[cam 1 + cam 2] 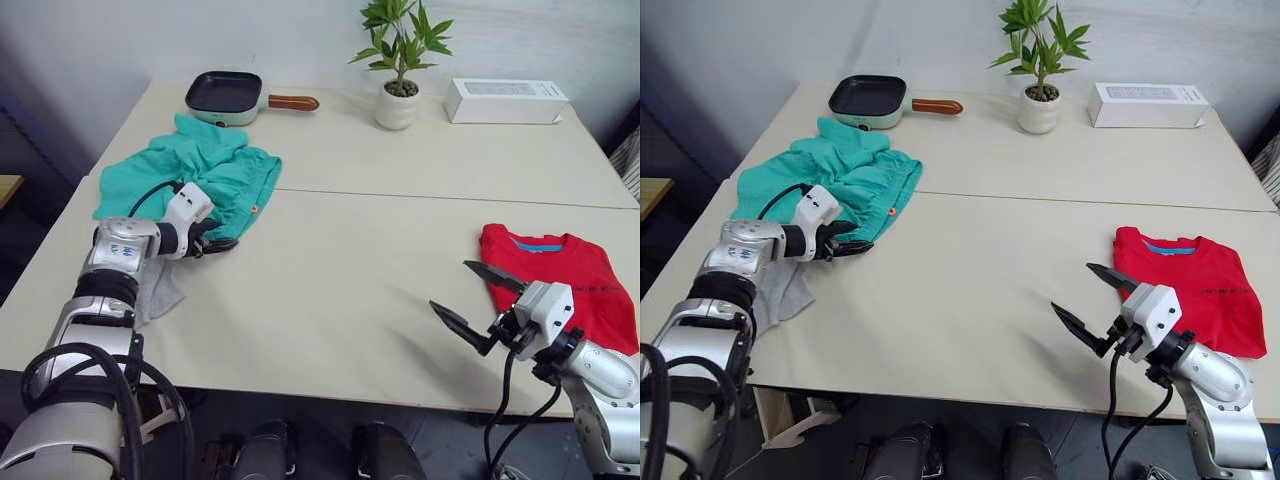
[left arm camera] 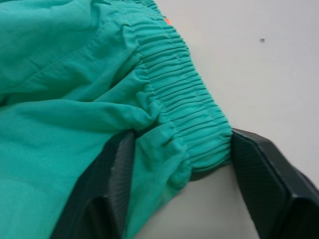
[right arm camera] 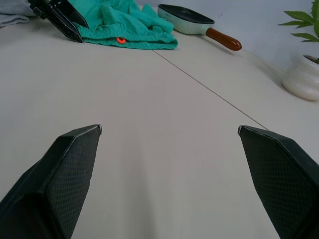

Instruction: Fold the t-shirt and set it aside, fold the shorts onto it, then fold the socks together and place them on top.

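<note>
The teal shorts [image 1: 215, 165] lie spread at the table's far left, with a small red mark near the waistband. My left gripper [image 1: 222, 240] is at their near corner and is closing on the gathered waistband [image 2: 189, 114], which bunches between the two fingers. Grey socks [image 1: 160, 290] lie partly under my left forearm near the left edge. The red t-shirt [image 1: 570, 280] lies folded at the right, its blue neck band facing the far side. My right gripper [image 1: 449, 283] hovers open and empty just left of the t-shirt, above the bare table.
Along the far edge stand a dark frying pan [image 1: 225, 95] with a wooden handle, a potted plant [image 1: 398, 100] and a white box [image 1: 505, 100]. A seam [image 1: 450, 197] runs across the tabletop.
</note>
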{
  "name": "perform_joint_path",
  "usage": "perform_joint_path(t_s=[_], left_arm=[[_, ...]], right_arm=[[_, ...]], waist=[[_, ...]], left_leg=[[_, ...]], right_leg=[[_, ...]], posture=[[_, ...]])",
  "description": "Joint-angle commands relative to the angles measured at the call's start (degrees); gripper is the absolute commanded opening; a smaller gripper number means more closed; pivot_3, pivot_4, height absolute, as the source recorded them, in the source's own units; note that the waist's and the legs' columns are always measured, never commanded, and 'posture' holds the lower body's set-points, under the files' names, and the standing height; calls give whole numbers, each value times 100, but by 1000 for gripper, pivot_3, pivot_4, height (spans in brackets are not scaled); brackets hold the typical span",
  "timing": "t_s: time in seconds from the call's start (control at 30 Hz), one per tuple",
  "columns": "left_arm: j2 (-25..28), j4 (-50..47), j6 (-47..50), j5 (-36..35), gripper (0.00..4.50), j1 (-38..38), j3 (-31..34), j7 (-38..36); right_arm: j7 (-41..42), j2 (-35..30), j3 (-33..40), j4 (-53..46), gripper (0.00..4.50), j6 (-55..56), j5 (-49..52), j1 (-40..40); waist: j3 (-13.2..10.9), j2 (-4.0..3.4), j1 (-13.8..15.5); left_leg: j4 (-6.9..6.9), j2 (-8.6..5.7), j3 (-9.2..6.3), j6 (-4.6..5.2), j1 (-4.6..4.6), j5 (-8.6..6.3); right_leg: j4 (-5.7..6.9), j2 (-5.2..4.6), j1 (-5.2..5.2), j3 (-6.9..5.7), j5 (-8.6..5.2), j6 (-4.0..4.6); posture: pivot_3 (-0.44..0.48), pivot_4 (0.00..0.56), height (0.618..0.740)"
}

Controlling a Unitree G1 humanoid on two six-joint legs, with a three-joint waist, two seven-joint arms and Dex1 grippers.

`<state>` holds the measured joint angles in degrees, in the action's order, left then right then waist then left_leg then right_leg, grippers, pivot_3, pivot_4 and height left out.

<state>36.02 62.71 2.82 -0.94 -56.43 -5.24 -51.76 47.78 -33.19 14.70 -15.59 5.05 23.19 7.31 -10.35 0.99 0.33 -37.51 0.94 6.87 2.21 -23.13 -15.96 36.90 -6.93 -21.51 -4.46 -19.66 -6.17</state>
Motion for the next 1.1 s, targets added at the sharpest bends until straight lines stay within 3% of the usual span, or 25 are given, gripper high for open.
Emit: perform_joint_path(t_s=[0.03,0.23,0.33,0.43,0.6,0.7,0.87,1.0,1.1], left_arm=[[-179,138,-379,-32,1817,-28,126,-234],[-476,-644,-733,-603,48,-79,515,-1188],[-707,-2010,-222,-944,19,105,295,-1944],[-923,-3673,895,-1163,19,485,-172,-2222],[-1539,-5947,2182,-1433,19,1331,-964,-1816],[-2062,-6243,2321,-1232,19,1621,-1313,-1283],[-2321,-6113,2141,-895,1573,1668,-1553,-719],[-1962,-6619,2293,-1219,2771,1824,-1452,-1076],[-1630,-6781,1763,-1525,3593,2028,-1066,-1431]], right_arm=[[-134,12,78,-247,4500,48,-1,-2],[-256,-90,207,-347,4500,-75,8,93],[-308,-146,246,-349,4500,-136,-17,95],[-279,-235,305,-321,4500,-235,24,53],[-191,-399,344,-311,4500,-411,60,90],[-159,-514,352,-268,4500,-498,-2,78],[-105,-741,304,-288,4500,-738,-77,98],[-42,-954,545,-259,4500,-1001,97,-16],[163,-1161,687,-481,4500,-1194,419,-147]], waist=[[0,0,1],[-2,3,2],[-4,7,-3],[-4,7,-22],[-3,5,-48],[-3,5,-34],[-4,5,-34],[-2,1,-47],[-3,-6,-39]], left_leg=[[-1,0,-1,0,0,0],[-10,-3,-3,2,-12,-1],[-10,-1,-4,3,-18,-1],[-14,-4,-3,8,-17,-4],[-15,5,-5,8,-13,-4],[-26,9,-11,7,-16,-4],[-42,12,-12,6,-11,-3],[-41,25,-11,-1,-11,-5],[-41,25,-10,-2,-11,-6]], right_leg=[[2,-3,0,-1,0,0],[8,-2,-2,-12,0,0],[10,20,-2,-13,1,-1],[8,27,5,-6,2,-2],[6,26,12,25,1,-3],[2,26,13,45,1,-3],[-6,23,17,54,1,-2],[-6,26,15,55,0,0],[-7,25,14,55,0,1]], posture=[[0,150,740],[0,150,740],[0,150,740],[0,150,740],[0,150,740],[0,150,740],[0,150,740],[0,150,740],[0,150,740]])
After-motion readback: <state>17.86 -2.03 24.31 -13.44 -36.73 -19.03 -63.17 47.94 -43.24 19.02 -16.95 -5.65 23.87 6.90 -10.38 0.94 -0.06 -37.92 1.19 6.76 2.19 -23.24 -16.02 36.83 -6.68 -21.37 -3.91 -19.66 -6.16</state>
